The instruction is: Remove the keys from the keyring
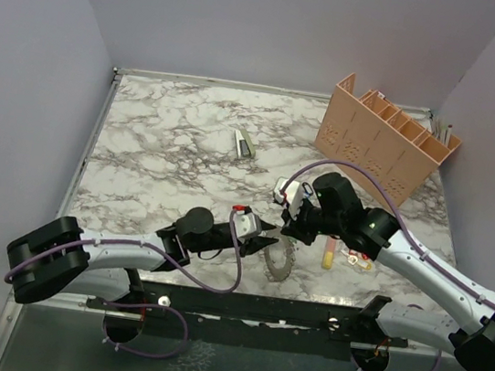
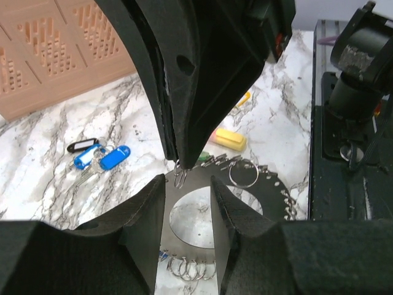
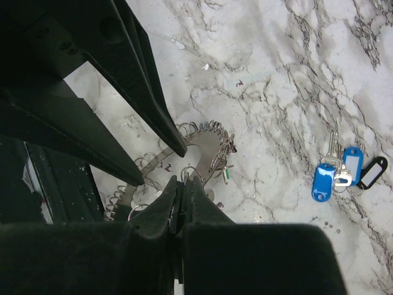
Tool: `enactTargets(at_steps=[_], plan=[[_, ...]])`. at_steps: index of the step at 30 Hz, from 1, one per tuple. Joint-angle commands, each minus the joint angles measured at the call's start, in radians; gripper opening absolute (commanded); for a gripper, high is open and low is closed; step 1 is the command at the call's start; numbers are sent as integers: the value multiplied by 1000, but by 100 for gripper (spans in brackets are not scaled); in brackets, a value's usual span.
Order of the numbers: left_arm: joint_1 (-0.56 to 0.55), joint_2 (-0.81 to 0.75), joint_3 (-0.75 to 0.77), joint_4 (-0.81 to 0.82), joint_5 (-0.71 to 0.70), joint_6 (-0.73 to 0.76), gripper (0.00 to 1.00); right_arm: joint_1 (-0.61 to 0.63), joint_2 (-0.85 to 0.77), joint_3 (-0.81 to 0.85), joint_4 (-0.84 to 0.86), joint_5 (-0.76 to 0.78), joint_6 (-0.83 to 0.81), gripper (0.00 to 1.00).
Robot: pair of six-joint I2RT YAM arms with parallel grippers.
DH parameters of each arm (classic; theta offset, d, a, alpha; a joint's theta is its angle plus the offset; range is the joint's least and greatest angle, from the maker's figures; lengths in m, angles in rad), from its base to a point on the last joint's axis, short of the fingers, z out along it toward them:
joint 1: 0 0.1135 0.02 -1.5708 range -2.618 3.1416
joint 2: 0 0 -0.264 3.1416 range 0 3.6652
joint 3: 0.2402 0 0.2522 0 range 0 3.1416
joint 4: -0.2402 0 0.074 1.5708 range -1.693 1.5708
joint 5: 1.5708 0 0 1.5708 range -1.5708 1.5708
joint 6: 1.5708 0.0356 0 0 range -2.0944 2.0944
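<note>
Keyring: the keyring (image 1: 280,257) hangs in the air above the marble table (image 1: 169,156), close to the near edge at about mid-width, with both gripper tips at it.
Left gripper: the left gripper (image 2: 186,184) has its fingers spread. Its own wrist view shows the ring's open centre through the gap between them. From the top its two spread fingers show plainly at the ring's upper left.
Right gripper: the right gripper (image 3: 180,184) has its fingers pressed together, tip down at the ring's rim among the small split rings (image 2: 242,174). It holds the keyring up by one of these.
Keys: the keys (image 3: 334,175), blue-headed and bunched with a black tag (image 3: 373,172), lie on the marble off the keyring and apart from it. Both wrist views show them; the top view does not make them out.
Green piece: a small green piece (image 3: 226,174) sits at the ring's edge, too small to name.
Yellow tags: yellow tags (image 1: 329,250) lie just right of the ring, plain from the top and partly visible in the left wrist view.
Rack: an orange rack (image 1: 384,135) stands at the far right.
Pale object: a pale object (image 1: 245,144) lies far of centre, seen only from the top.
</note>
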State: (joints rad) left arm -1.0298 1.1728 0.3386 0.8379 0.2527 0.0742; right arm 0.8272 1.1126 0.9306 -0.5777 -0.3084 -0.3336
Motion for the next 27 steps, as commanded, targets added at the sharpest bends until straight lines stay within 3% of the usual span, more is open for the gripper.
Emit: enactTargets(at_steps=[1, 14, 27], plan=[[-3, 46, 32, -28, -19, 42, 36, -1, 2, 37, -19, -34, -14, 1], [0, 166, 83, -30, -28, 82, 31, -1, 2, 28, -9, -35, -9, 1], [1, 167, 92, -25, 29, 104, 20, -1, -5, 28, -6, -37, -2, 1]])
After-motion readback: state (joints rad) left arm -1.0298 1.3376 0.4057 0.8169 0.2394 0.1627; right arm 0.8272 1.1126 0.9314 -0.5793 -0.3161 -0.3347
